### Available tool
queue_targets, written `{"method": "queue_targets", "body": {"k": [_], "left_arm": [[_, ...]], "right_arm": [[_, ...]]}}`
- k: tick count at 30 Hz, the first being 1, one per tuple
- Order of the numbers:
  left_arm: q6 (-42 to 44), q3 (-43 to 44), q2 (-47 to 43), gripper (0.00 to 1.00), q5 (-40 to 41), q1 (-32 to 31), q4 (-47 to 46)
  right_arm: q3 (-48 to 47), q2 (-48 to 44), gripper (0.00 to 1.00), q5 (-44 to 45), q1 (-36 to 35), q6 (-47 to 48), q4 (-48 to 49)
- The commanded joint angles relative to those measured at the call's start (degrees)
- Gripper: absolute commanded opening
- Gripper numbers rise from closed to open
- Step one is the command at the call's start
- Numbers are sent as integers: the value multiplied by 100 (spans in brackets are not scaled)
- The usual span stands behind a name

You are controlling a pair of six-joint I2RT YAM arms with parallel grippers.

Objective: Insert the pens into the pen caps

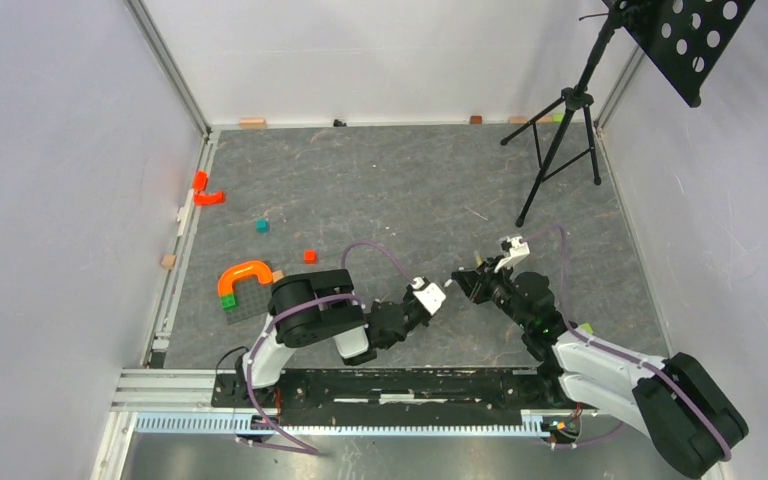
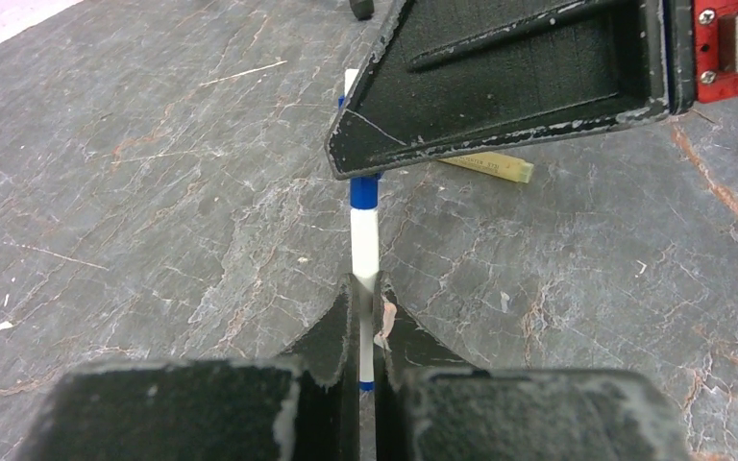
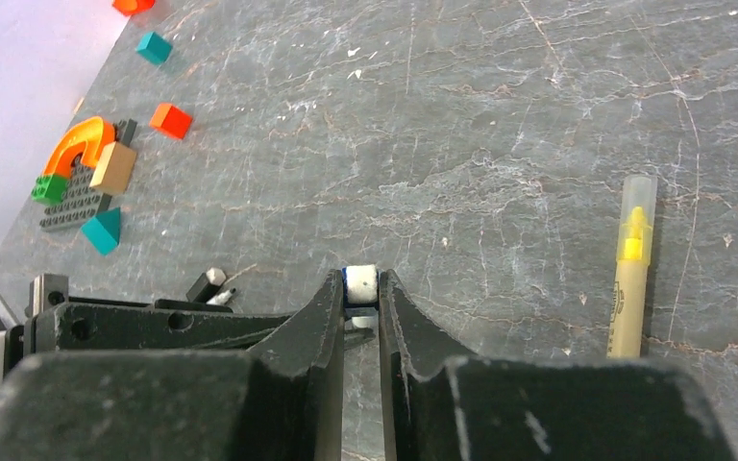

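1. Left pincer (image 2: 366, 293) is clamped tight on the white pen (image 2: 364, 240), which pokes out forward.
2. Right pincer (image 3: 361, 288) is pinched narrow on the blue pen cap (image 2: 365, 190), right at that pen's tip.
3. Yellow pen (image 3: 631, 279) lies loose on the desk (image 3: 500, 144), off to the side of the right pincer.

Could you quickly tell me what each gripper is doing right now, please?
Left gripper: closed, holding the white pen.
Right gripper: closed on that pen's far, blue-banded end.
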State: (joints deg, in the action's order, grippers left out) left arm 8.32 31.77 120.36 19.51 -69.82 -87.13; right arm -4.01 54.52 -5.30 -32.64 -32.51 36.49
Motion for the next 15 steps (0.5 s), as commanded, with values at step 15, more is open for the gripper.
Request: {"method": "queue_targets", "body": {"k": [15], "left_arm": [[-212,223,-38,2,-523,21,-199]], "right_arm": [[-144,-683,0,163,-757,-315,-2963]]}}
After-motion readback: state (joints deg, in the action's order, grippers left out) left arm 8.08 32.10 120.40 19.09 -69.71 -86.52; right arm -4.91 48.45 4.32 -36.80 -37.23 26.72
